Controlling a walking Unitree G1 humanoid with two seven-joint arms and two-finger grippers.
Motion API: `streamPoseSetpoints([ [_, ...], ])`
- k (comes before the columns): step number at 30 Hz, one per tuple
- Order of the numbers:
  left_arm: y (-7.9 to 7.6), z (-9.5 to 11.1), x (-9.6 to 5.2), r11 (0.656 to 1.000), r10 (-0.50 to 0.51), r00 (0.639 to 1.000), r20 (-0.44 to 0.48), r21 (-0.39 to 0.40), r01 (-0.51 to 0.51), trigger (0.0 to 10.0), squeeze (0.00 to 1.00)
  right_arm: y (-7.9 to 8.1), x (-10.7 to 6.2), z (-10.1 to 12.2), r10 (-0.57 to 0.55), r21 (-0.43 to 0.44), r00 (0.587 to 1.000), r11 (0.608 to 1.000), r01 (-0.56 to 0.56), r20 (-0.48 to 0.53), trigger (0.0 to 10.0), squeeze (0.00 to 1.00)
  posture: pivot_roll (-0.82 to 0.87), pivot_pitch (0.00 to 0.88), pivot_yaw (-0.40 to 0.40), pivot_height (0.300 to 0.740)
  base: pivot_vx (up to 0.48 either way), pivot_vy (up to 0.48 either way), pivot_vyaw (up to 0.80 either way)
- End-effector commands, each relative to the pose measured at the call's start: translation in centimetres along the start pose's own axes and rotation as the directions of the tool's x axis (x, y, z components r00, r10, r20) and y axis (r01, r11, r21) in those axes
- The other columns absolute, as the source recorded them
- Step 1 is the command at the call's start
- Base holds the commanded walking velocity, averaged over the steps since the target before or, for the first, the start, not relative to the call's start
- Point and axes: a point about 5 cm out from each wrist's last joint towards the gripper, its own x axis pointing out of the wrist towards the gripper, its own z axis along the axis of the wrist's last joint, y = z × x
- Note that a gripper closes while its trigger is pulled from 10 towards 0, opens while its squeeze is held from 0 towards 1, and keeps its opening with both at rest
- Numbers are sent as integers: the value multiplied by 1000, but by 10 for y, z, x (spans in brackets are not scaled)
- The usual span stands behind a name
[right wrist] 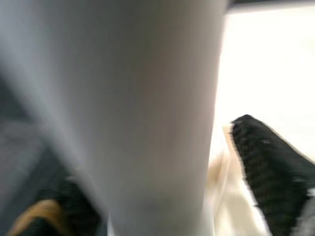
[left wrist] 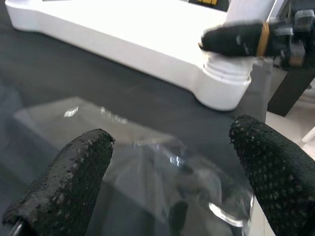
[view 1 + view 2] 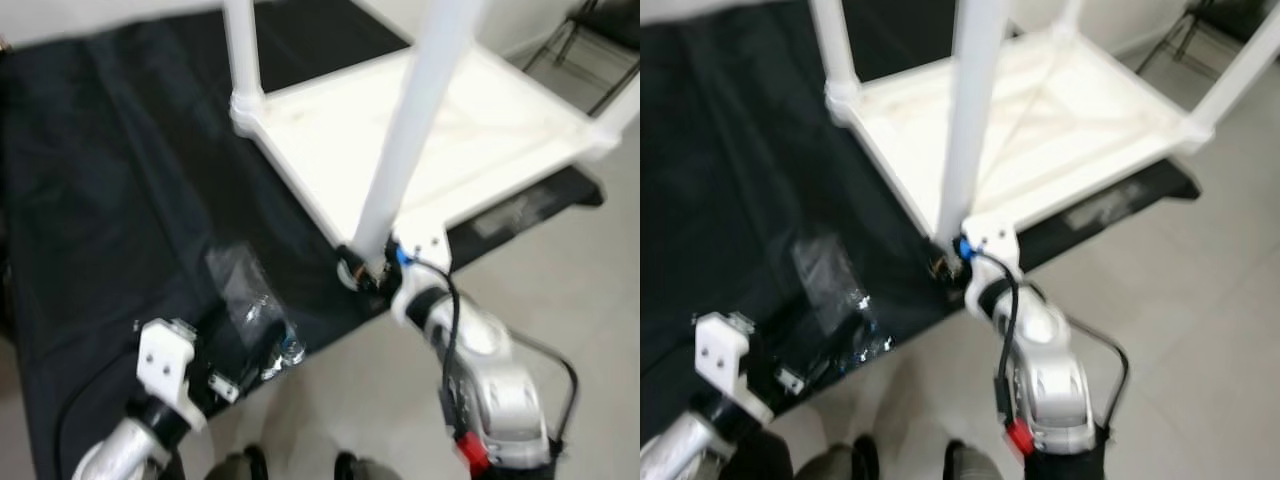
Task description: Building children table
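Right gripper point(image 3: 362, 268) around corner table leg point(image 3: 415, 125).

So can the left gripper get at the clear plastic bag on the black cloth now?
Probably yes: the left gripper is open, fingers either side of the clear plastic bag on the black cloth, nothing between them.

The upturned table point(image 3: 470, 140) lies on a cloth point(image 3: 110, 200), a plastic bag point(image 3: 250, 300) to its left.
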Motion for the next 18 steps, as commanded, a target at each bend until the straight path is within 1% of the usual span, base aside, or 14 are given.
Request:
streamPoseSetpoints([
  [1, -3, -5, -4, 1000, 0, 1000, -24, -18, -1, 10000, 0, -1, -1, 1, 59, 24, 998, 998, -60, 33, 10000, 1000, 44, 283, -69, 740, 0, 0, 0],
  [2, -5, -4, -5, 1000, -7, 1000, -23, -21, 6, 10000, 0, -14, 8, 25, 252, -105, 965, 964, -244, 78, 10000, 0, 51, 292, -68, 740, 0, 0, 0],
  [3, -5, -4, -5, 1000, -7, 1000, -23, -21, 6, 10000, 0, -14, 8, 25, 252, -105, 965, 964, -244, 78, 10000, 0, 51, 292, -68, 740, 0, 0, 0],
  [4, -6, -3, -5, 1000, -9, 1000, -23, -22, 8, 10000, 0, -19, 10, 34, 357, -147, 932, 927, -344, 69, 10000, 0, 55, 295, -69, 740, 0, 0, 0],
  [5, -6, -3, -6, 1000, -9, 1000, -24, -23, 9, 10000, 0, -23, 11, 39, 428, -185, 903, 892, -413, 45, 10000, 0, 65, 303, -75, 740, 0, 0, 0],
  [6, -6, -3, -6, 1000, -9, 1000, -24, -23, 9, 10000, 0, -23, 11, 39, 428, -185, 903, 892, -413, 45, 10000, 0, 65, 303, -75, 740, 0, 0, 0],
  [7, -7, -2, -7, 1000, -8, 1000, -24, -23, 7, 10000, 0, -28, 13, 43, 519, -218, 855, 835, -505, 5, 10000, 0, 71, 311, -77, 740, 0, 0, 0],
  [8, -8, -1, -7, 1000, -7, 1000, -24, -23, 6, 10000, 0, -30, 15, 44, 545, -222, 838, 816, -534, -10, 10000, 0, 71, 311, -77, 740, 0, 0, 0],
  [12, -8, -1, -8, 1000, -5, 1000, -25, -21, 5, 10000, 0, -32, 18, 46, 578, -208, 816, 795, -570, -22, 10000, 0, 71, 311, -77, 740, 0, 0, 0],
  [13, -8, 0, -10, 1000, -1, 1000, -30, -15, 0, 10000, 0, -35, 25, 55, 649, -186, 761, 745, -640, -17, 0, 0, 96, 321, -79, 740, 0, 0, 0],
  [14, -9, 0, -11, 1000, 1, 1000, -32, -13, -1, 10000, 0, -37, 26, 58, 682, -176, 731, 718, -674, -15, 0, 0, 98, 322, -80, 740, 0, 0, 0],
  [15, -9, 0, -11, 1000, 1, 1000, -32, -13, -1, 10000, 0, -37, 26, 58, 682, -176, 731, 718, -674, -15, 0, 0, 98, 322, -80, 740, 0, 0, 0],
  [16, -9, 1, -12, 1000, 2, 999, -34, -11, -2, 10000, 0, -39, 27, 61, 699, -174, 715, 702, -690, -18, 0, 0, 98, 322, -80, 740, 0, 0, 0],
  [18, -9, 1, -12, 1000, 3, 999, -35, -10, -4, 10000, 0, -41, 27, 63, 714, -166, 700, 688, -707, -24, 0, 0, 99, 324, -80, 740, 0, 0, 0],
])
